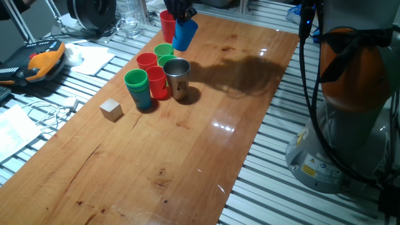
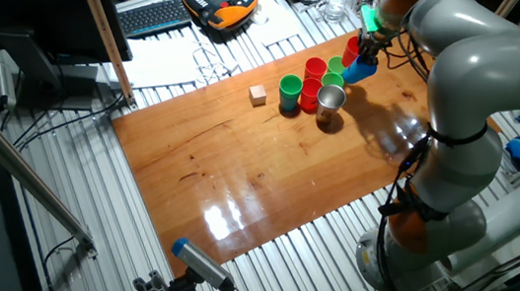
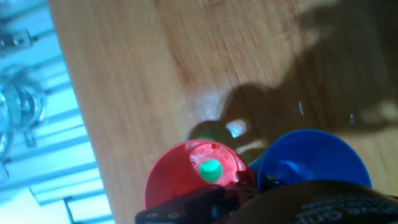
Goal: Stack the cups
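Observation:
My gripper (image 1: 180, 15) is over the far end of the wooden table (image 1: 206, 144) and shut on a blue cup (image 1: 185, 35), which hangs tilted above the wood. A red cup (image 1: 167, 25) is right beside it on the left. In the hand view the red cup (image 3: 196, 177) and the blue cup (image 3: 311, 165) sit side by side, rims touching. Nearer the middle is a tight cluster: a steel cup (image 1: 178, 76), red cups (image 1: 157, 81), green cups (image 1: 165, 51), and a green cup (image 1: 135, 79) nested in a blue one (image 1: 144, 99). The other fixed view shows the gripper (image 2: 367, 46) and the cluster (image 2: 317, 84).
A small wooden cube (image 1: 111, 110) lies left of the cluster. Clear glassware (image 1: 131, 22) stands just past the table's far edge. An orange pendant (image 1: 44, 61), papers and cables lie on the slatted bench at left. The robot's base (image 1: 350, 112) stands at right.

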`<action>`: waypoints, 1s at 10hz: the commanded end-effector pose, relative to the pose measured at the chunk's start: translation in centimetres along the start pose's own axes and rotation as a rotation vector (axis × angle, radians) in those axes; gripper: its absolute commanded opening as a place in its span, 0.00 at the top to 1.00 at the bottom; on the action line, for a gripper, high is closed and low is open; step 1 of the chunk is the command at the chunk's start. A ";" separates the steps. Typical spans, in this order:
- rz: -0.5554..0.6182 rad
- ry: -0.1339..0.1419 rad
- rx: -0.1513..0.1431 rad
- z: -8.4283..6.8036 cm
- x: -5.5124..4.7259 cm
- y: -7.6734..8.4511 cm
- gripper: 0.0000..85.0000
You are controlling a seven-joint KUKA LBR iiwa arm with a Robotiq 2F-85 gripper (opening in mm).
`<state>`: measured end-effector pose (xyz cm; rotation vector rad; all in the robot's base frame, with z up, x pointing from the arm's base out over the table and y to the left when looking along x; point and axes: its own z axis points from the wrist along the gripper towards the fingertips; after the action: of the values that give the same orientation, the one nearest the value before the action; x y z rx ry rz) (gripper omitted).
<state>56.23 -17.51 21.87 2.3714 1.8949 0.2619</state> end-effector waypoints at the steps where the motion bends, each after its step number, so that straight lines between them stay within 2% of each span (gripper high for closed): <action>1: -0.035 0.027 -0.007 0.0 0.0 0.0 1.00; 4: -0.021 0.025 -0.023 0.0 0.0 0.0 1.00; 5: -0.002 0.008 -0.026 0.0 0.0 0.0 1.00; 6: 0.018 -0.025 -0.022 0.0 0.0 0.0 1.00; 7: 0.038 -0.041 -0.020 0.0 0.0 0.0 1.00; 8: 0.063 -0.050 -0.015 -0.1 0.4 0.8 1.00; 10: 0.089 -0.077 -0.031 0.6 1.2 1.7 1.00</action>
<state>58.25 -16.67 21.70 2.4103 1.7426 0.2004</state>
